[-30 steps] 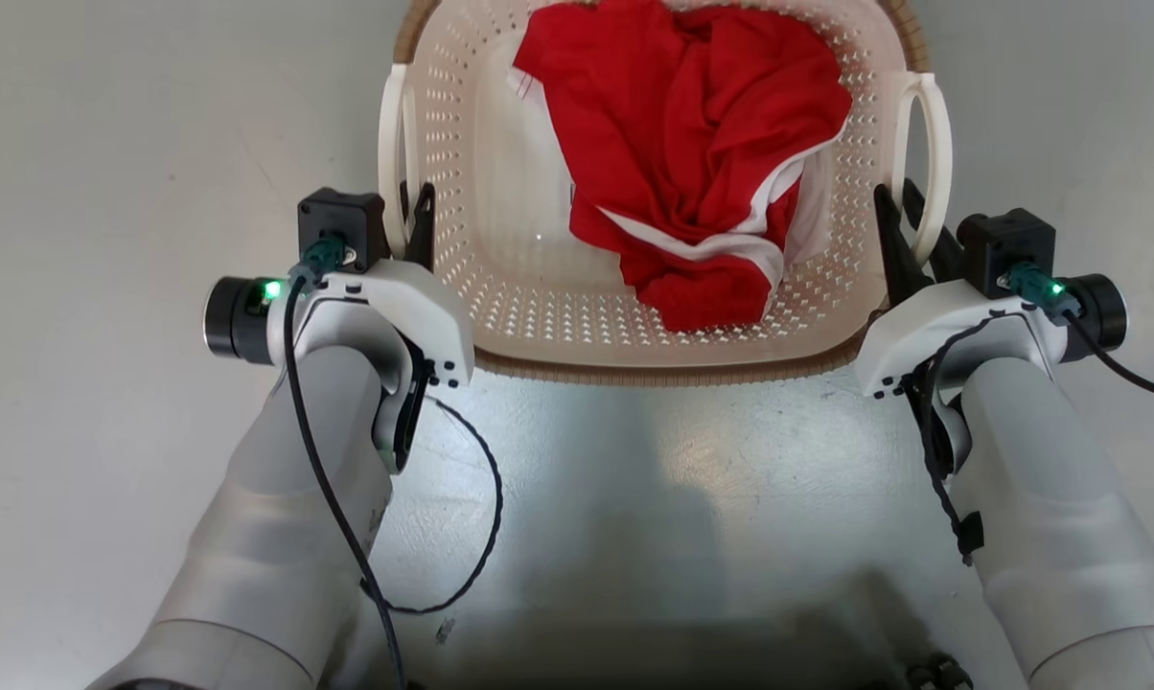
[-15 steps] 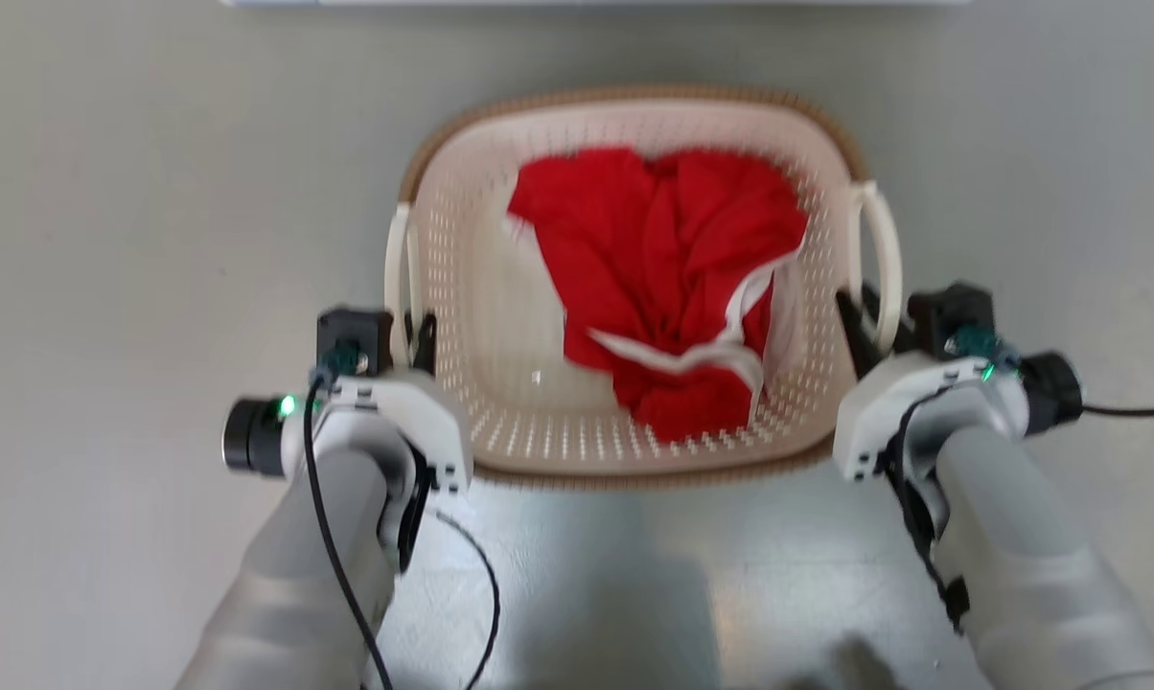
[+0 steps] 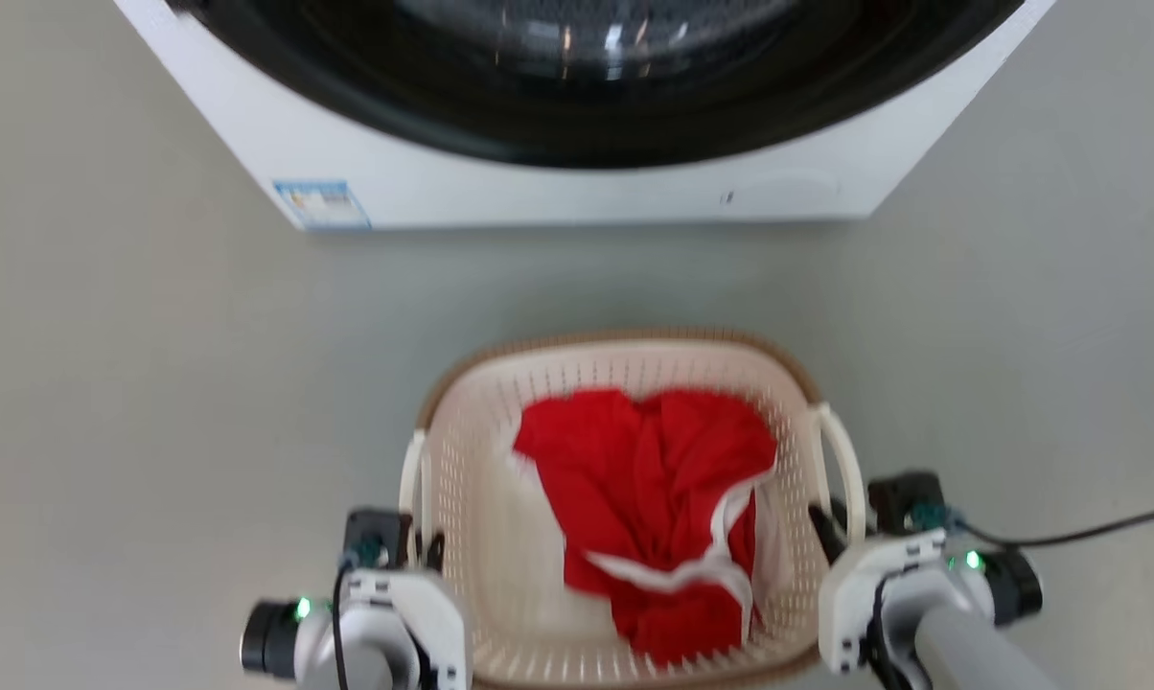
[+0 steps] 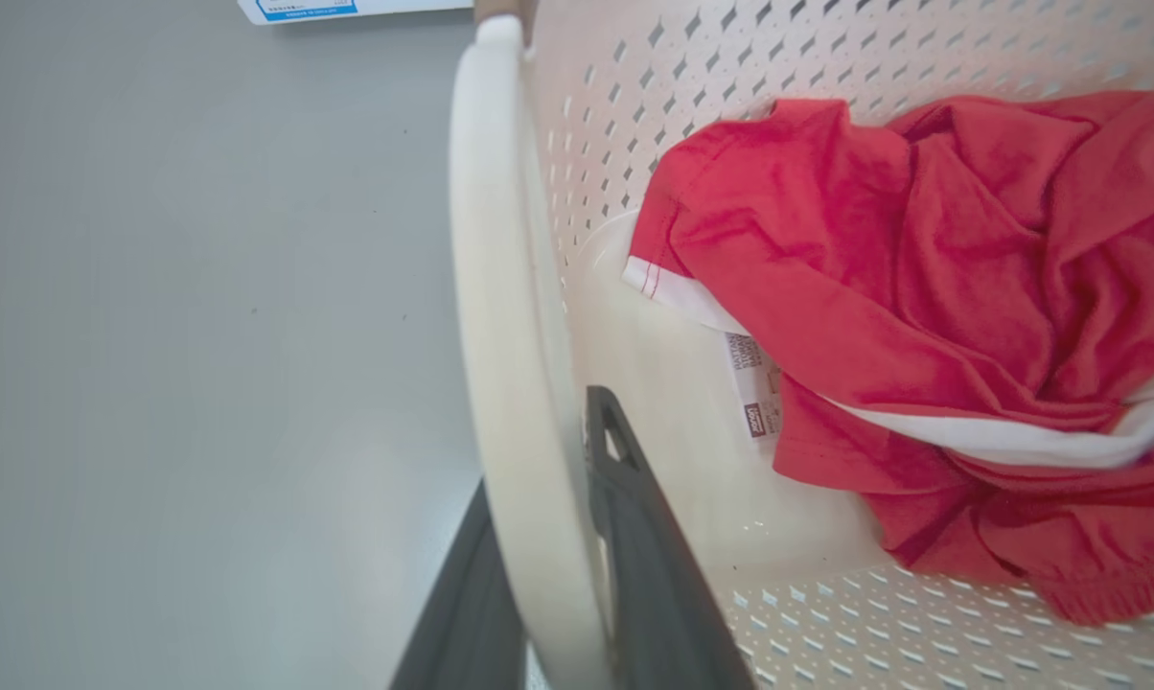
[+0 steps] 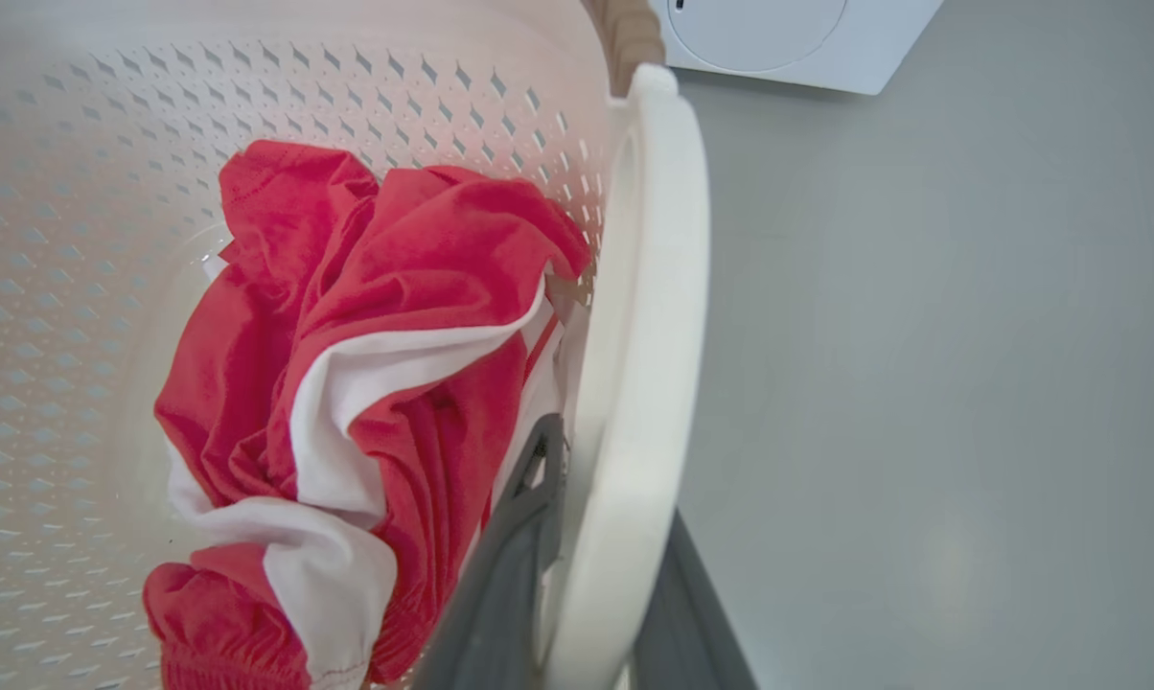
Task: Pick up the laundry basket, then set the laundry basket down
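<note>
Cream laundry basket (image 3: 625, 341), 1 red garment (image 3: 644, 460); left pincer (image 3: 421, 548), right pincer (image 3: 831, 530) clamping 2 handles (image 4: 510, 287).

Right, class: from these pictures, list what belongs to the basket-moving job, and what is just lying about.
Job: laundry basket; its left handle and right handle; left gripper and right gripper, each astride a handle.
Just there: red-and-white garment in the basket; washing machine; floor.
</note>
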You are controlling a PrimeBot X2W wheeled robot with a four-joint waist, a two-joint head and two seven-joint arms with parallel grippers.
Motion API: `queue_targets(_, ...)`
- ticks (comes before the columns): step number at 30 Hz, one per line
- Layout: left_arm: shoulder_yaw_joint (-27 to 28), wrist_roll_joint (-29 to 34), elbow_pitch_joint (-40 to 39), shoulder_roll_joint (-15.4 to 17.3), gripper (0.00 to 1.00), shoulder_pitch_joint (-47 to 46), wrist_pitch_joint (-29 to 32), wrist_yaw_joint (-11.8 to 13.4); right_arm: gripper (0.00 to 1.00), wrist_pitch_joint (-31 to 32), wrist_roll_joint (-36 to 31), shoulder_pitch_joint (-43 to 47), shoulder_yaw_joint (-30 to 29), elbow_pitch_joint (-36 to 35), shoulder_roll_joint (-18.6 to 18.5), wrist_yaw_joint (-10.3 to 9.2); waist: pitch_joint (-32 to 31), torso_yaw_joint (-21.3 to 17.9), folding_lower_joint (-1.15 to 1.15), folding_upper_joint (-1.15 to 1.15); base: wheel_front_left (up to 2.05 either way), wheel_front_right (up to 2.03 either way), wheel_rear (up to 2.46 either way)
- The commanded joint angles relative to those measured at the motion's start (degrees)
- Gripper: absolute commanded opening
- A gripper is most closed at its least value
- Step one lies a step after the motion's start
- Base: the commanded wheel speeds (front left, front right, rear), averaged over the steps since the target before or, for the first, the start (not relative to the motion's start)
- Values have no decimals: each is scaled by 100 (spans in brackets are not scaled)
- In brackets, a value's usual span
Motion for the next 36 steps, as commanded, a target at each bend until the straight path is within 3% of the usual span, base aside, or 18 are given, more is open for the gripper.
queue_targets(1, -93, -37, -67, -10, 0, 202, -84, -66, 0, 39, 32, 265, 294, -74, 160, 96, -706, -114, 0, 0, 0, 0, 0)
queue_targets(16, -1181, -730, -51, -10, 0, 1268, 4, 12, 0, 445, 527, 1548, 711, -349, 160, 96, -2404, -52, 0, 0, 0, 0, 0)
queue_targets(36, -2003, -1308, -156, -10, 0, 1417, 25, 259, 0, 813, 415, 2187, 568, -1046, 160, 96, -2574, 9, 0, 0, 0, 0, 0)
